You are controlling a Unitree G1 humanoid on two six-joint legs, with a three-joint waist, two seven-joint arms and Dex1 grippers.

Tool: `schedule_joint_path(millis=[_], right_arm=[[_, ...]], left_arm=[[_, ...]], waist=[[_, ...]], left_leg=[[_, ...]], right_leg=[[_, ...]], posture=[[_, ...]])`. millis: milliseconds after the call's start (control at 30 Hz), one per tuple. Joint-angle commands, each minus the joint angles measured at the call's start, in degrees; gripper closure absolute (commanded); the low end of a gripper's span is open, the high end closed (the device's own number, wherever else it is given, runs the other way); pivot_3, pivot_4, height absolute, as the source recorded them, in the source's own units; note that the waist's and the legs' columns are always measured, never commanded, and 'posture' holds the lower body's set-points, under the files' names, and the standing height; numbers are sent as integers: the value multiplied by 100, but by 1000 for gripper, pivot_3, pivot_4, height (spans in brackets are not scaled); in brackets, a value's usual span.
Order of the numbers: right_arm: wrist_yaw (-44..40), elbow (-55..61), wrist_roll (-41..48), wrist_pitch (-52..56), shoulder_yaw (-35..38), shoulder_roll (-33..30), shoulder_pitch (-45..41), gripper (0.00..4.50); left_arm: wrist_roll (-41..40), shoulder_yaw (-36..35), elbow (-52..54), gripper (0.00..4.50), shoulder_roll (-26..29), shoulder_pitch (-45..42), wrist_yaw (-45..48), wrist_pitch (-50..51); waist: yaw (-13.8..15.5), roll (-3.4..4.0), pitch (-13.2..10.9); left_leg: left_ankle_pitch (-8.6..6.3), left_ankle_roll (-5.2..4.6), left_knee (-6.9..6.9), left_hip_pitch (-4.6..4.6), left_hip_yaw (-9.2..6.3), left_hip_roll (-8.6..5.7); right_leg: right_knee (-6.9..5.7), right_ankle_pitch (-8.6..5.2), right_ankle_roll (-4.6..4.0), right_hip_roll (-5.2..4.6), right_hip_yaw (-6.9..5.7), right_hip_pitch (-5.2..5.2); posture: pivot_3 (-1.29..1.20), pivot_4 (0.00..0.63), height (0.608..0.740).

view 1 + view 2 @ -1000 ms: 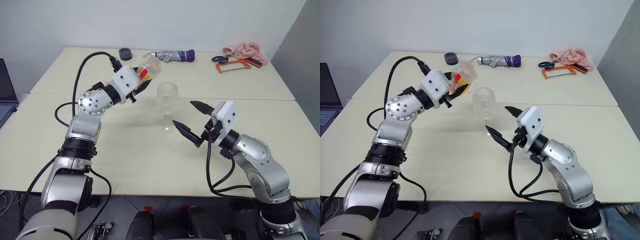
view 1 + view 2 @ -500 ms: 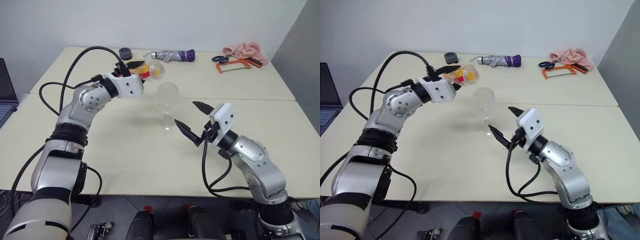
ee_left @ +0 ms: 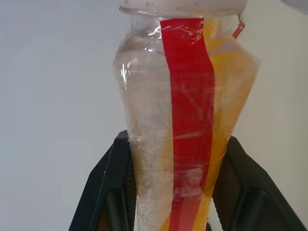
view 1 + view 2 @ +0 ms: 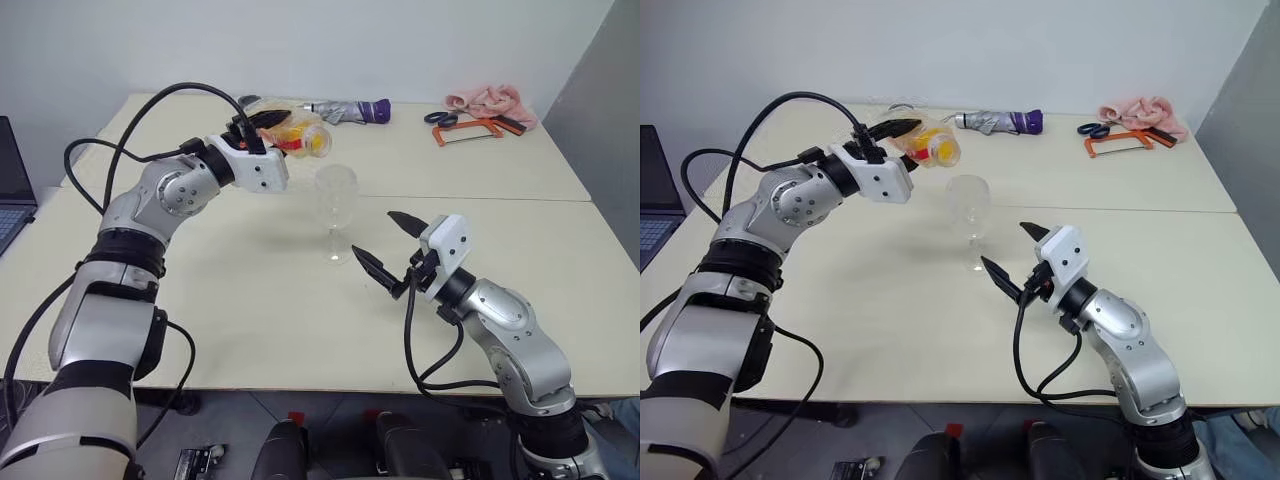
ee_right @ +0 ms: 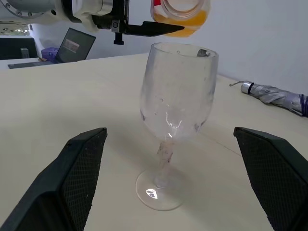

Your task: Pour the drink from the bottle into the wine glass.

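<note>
The left pincer [image 4: 262,124], clamped on the bottle [image 4: 296,134], holds it nearly level with its mouth just up-left of the wine glass [image 4: 335,207] on the table [image 4: 250,300], while the right pincer [image 4: 385,246] gapes empty beside the stem.

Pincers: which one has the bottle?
The left pincer, shut on the bottle, tipped above the glass. The right pincer is open beside the stem, holding nothing.

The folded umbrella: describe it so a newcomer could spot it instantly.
Start at the cream table and go to its far edge by the wall. The folded umbrella lies there on its side, behind the wine glass and left of the scissors. Its grey canopy and purple end set it apart.
</note>
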State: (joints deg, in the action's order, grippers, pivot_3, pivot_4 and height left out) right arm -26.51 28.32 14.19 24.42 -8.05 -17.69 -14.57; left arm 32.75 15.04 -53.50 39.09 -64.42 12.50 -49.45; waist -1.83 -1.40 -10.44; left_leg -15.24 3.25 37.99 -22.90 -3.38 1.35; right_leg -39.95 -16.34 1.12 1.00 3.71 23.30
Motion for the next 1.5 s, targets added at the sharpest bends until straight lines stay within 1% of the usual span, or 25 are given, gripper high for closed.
schedule_joint_path(millis=[33, 400, 700, 1100, 1500], right_arm=[[48, 168, -28, -67, 32, -3, -33, 0], [160, 183, -18, -33, 49, 41, 9, 0], [439, 139, -305, -509, -3, 230, 252, 0], [452, 90, -462, -852, -131, 411, 420, 0], [513, 110, -524, -935, -304, 626, 574, 0]], left_arm=[[145, 34, 23, 2819, 131, -314, -365, -142], [544, 234, -70, 2819, 204, -529, -882, -178], [802, 377, -159, 2819, 294, -712, -1206, -220], [1011, 557, -362, 2819, 341, -887, -1499, -266], [1153, 634, -474, 2819, 354, -939, -1650, -257]], waist=[[0, 0, 0], [1, 0, 0], [0, 0, 0], [1, 0, 0], [2, 0, 0]], left_leg=[[0, 0, 0, 0, 0, 0], [0, 0, 0, 0, 0, -1], [0, 1, 0, 0, 1, -1], [0, 1, 1, 1, 1, -1], [0, 1, 1, 1, 1, -1]], right_leg=[[0, 0, 0, 0, 0, 0], [-1, 0, 0, -1, 0, 0], [-1, 0, 0, -1, 0, 0], [-2, 0, 0, -1, -1, 0], [-2, 0, 0, -2, -2, 0]], posture=[[0, 150, 740], [0, 150, 740], [0, 150, 740], [0, 150, 740], [0, 150, 740]])
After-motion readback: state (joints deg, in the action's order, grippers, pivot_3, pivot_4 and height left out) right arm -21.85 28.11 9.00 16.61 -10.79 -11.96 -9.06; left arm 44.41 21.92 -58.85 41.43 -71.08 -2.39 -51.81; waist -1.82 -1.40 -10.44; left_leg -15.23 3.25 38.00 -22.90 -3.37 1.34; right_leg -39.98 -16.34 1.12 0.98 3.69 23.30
